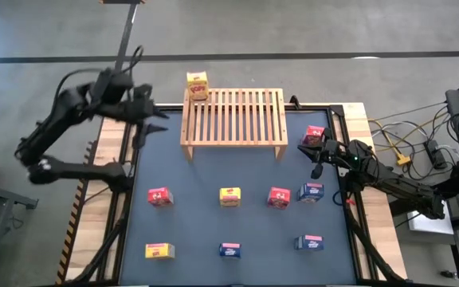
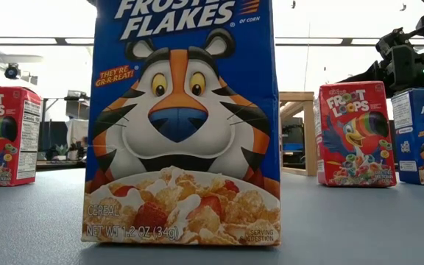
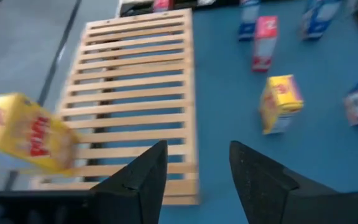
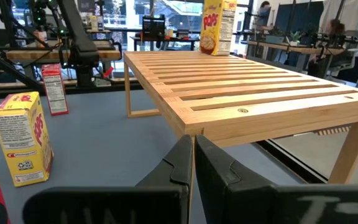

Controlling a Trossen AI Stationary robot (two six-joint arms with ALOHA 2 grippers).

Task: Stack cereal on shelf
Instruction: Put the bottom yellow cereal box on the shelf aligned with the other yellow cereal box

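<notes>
The wooden shelf (image 1: pixel 233 118) stands at the far side of the dark blue desk (image 1: pixel 190 227). One yellow cereal box (image 1: pixel 197 84) stands on the shelf's far left corner. The left pincer (image 1: pixel 154 119) hangs in the air just off the left end of the shelf. Its two fingers (image 3: pixel 143 180) stand partly apart with a gap between them, and nothing is in them. The right pincer (image 1: pixel 315 153) is low by the right end of the shelf, and its fingers are pressed tight together with nothing held. A red box (image 1: pixel 313 135) sits just beside it, near the right edge of the desk. In the middle row there is a red box on the left (image 1: pixel 158 196), a yellow box (image 1: pixel 229 196), another red box (image 1: pixel 278 197) and a blue box (image 1: pixel 311 192) right next to it. In the near row there is a yellow box (image 1: pixel 158 251), a blue box (image 1: pixel 229 250) and one more blue box (image 1: pixel 309 242). From desk height, the blue box with the tiger stands upright and fills most of the view.
</notes>
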